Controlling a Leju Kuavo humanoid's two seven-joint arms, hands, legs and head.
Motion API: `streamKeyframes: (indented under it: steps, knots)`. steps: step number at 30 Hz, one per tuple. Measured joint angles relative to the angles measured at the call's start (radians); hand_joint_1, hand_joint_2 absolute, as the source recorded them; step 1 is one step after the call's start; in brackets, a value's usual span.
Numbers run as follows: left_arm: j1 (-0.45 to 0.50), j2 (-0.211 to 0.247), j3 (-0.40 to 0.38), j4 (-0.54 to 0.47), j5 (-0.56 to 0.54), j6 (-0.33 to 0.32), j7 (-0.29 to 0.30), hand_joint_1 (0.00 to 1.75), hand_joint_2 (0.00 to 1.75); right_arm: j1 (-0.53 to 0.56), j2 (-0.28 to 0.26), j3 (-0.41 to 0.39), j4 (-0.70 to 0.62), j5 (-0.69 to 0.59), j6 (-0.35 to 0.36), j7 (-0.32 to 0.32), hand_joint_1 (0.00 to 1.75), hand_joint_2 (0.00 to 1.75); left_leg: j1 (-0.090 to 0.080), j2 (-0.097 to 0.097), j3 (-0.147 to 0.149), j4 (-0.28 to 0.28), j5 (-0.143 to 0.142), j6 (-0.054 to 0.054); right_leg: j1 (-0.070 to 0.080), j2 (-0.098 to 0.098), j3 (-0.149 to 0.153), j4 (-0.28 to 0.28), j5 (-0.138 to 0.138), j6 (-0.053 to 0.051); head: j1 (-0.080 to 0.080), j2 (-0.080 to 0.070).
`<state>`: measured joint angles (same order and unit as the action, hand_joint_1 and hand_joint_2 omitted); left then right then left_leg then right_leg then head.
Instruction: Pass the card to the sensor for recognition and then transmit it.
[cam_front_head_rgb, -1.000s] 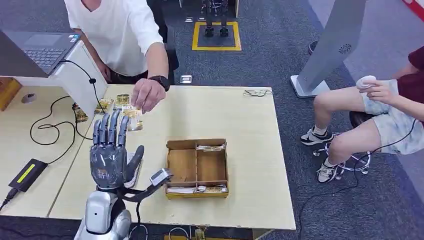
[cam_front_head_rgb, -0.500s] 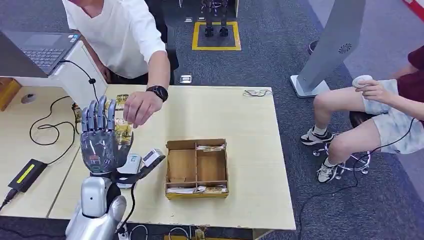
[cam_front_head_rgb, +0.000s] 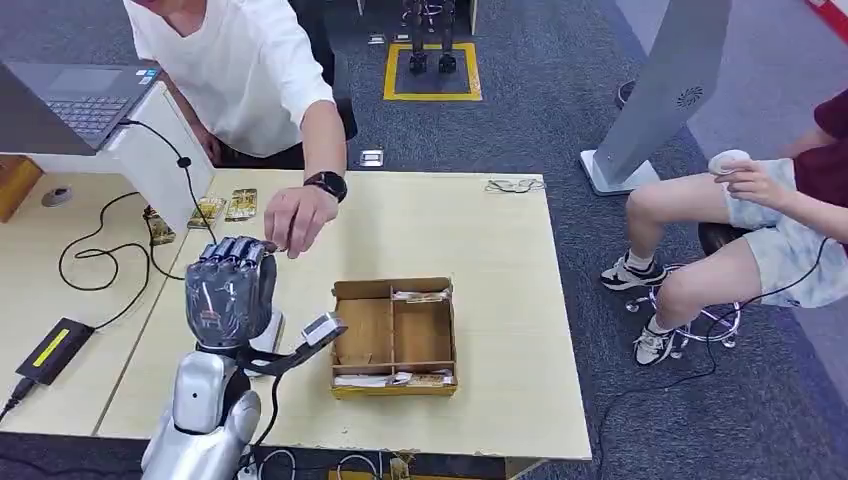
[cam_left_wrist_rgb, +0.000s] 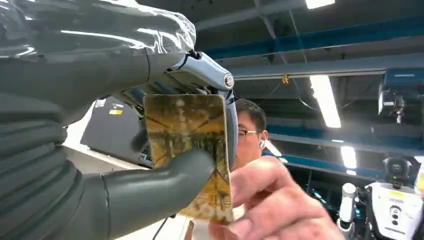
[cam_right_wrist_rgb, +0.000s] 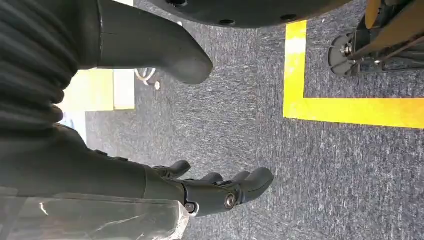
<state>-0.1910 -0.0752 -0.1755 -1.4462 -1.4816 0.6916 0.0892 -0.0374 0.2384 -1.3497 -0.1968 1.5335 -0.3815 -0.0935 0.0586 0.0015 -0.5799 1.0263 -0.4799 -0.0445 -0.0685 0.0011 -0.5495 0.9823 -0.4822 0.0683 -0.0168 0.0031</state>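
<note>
In the left wrist view my left hand (cam_left_wrist_rgb: 125, 150) holds a yellow-brown patterned card (cam_left_wrist_rgb: 190, 150), the thumb pressing it against the curled fingers. A person's fingers (cam_left_wrist_rgb: 270, 200) touch the card's free end. From the head view my left hand (cam_front_head_rgb: 230, 290) is raised above the table's left part with its fingers curled in, and the person's hand (cam_front_head_rgb: 297, 215) hovers just beyond it. My small grey-white wrist camera on a black bracket sits just right of my wrist. My right hand (cam_right_wrist_rgb: 220, 192) hangs over the carpet floor, fingers apart and holding nothing.
A cardboard box (cam_front_head_rgb: 393, 337) with compartments, cards in its near and far slots, stands mid-table. Three more cards (cam_front_head_rgb: 226, 206) lie at the back left near cables and a laptop (cam_front_head_rgb: 80, 100). A second person (cam_front_head_rgb: 770, 220) sits to the right of the table.
My left hand's fingers, upright and spread before, have curled in around the card. The person's hand is now closer to my hand.
</note>
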Motion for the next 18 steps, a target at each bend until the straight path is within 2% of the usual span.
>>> streamKeyframes:
  steps: [8, 12, 18]
  knots:
    - [0.001, -0.018, 0.0, 0.006, 0.01, 0.0, -0.051, 1.75, 1.75, -0.001, 0.0, 0.001, 0.001, 0.0, -0.003, 0.003, 0.0, 1.75, 0.0, 0.0, 0.0, 0.0, 0.0, 0.0, 0.0, 0.0, 0.0, 0.0, 0.0, 0.0, 0.0, 0.0]
    - [0.004, -0.029, 0.0, 0.006, 0.016, 0.0, -0.081, 1.75, 1.75, -0.001, 0.0, 0.001, 0.002, 0.0, -0.004, -0.021, 0.0, 1.75, 0.0, 0.0, 0.0, 0.0, 0.0, 0.0, 0.0, 0.0, 0.0, 0.0, 0.0, 0.0, 0.0, 0.0]
    - [0.007, -0.038, 0.0, 0.008, 0.017, 0.0, -0.068, 1.75, 1.75, -0.001, 0.0, 0.001, 0.002, 0.0, -0.006, -0.019, 0.0, 1.75, 0.0, 0.0, 0.0, 0.0, 0.0, 0.0, 0.0, 0.0, 0.0, 0.0, 0.0, 0.0, 0.0, 0.0]
